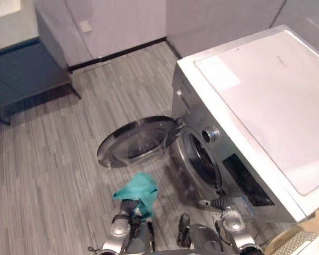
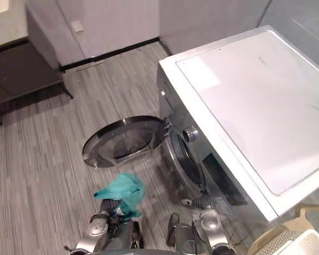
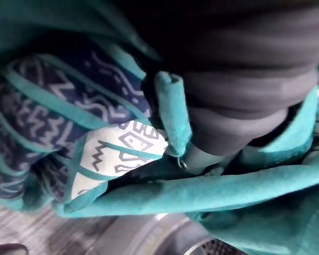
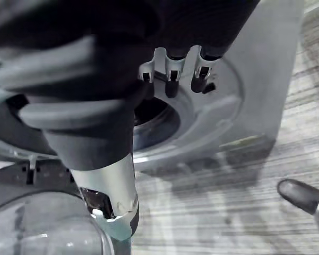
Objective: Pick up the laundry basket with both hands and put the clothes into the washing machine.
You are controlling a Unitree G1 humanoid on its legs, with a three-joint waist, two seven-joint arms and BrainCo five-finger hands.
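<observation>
Washing machine [image 1: 244, 106] stands on the robot's right, white top, front facing left. Its round door [image 1: 134, 141] is swung wide open over the grey plank floor [image 1: 48, 175]. The drum opening [image 1: 202, 156] is dark, and I can't tell if anything is inside. A silver knob [image 1: 210, 134] sits above the opening, with a dark panel [image 1: 247, 183] beside it.

Left hand [image 1: 128, 205] is low in the head views, in front of the open door and left of the drum. A teal cloth [image 1: 140, 190] is draped over it and bunched on top. In the left wrist view the teal cloth wraps round the dark cover, together with a navy-and-white patterned piece [image 3: 117, 149]. The fingers are buried in the fabric, so can't tell if they are curled or straight.

Right hand [image 1: 221, 203] is just in front of the machine's lower front, below the drum opening. In its wrist view the fingers [image 4: 171, 77] sit side by side in a row, loosely extended toward the opening. The thumb [image 4: 110, 194] sticks out apart from them. The hand holds nothing and touches nothing I can see.

Laundry basket [image 1: 300, 239] is in the lower right corner, beside the machine's near corner and apart from both hands. Its contents are not readable.

Counter [image 1: 10, 32] with a pale top and dark base is far left against the wall.
</observation>
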